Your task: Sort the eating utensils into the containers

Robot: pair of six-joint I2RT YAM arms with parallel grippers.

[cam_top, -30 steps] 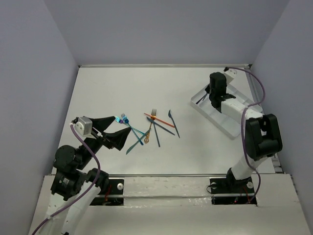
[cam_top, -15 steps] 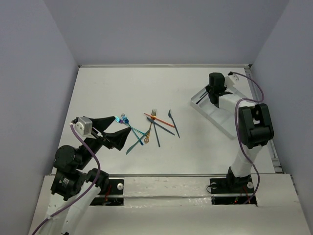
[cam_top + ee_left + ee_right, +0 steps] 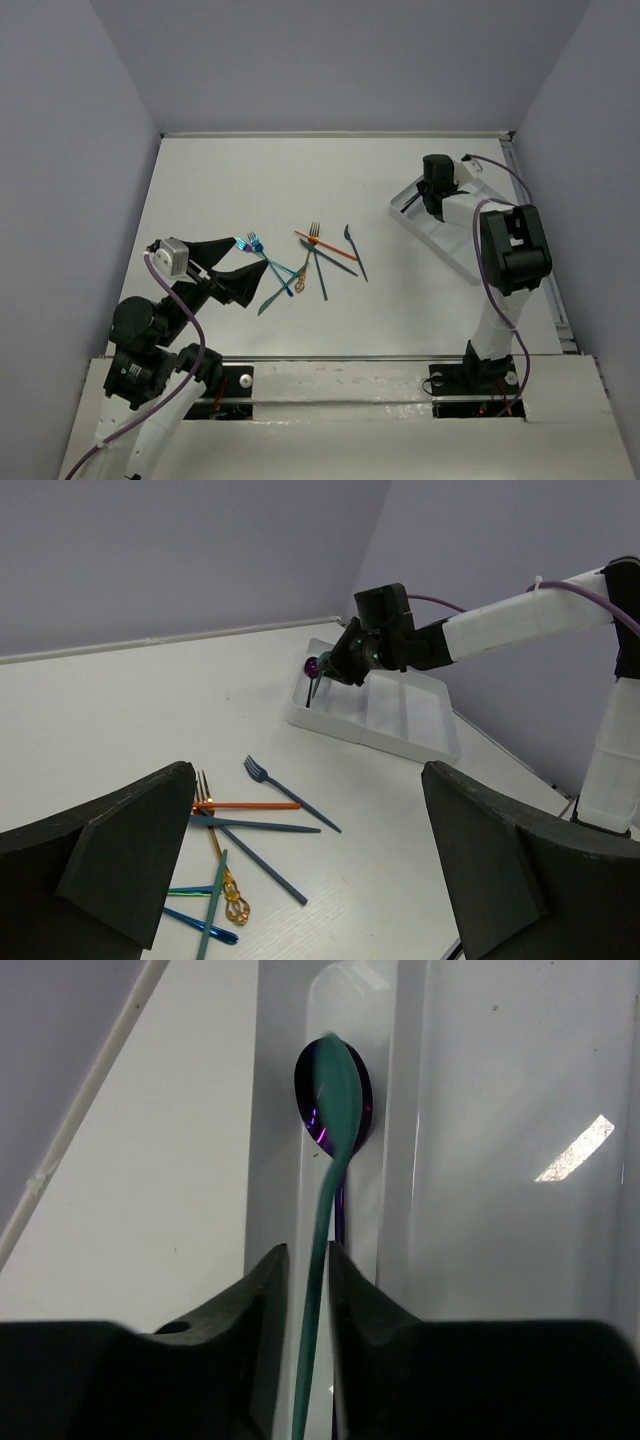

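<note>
Several eating utensils (image 3: 310, 255) lie crossed on the table's middle; the left wrist view shows a dark blue fork (image 3: 290, 793), an orange-red knife (image 3: 245, 805), a dark blue knife (image 3: 260, 825) and a gold fork (image 3: 228, 890). My left gripper (image 3: 232, 268) is open and empty just left of them. My right gripper (image 3: 428, 192) is shut on a teal spoon (image 3: 325, 1160), held over the narrow end compartment of the white tray (image 3: 470, 245). A purple spoon (image 3: 318, 1128) lies in that compartment under the teal spoon's bowl.
The tray (image 3: 400, 720) sits at the far right, angled, near the right wall. A wider tray compartment (image 3: 500, 1080) lies beside the narrow one. The table's left side and far side are bare white.
My right arm's elbow has swung toward the far side and its gripper has shifted slightly left over the tray's end, still holding the teal spoon. The left arm has not moved.
</note>
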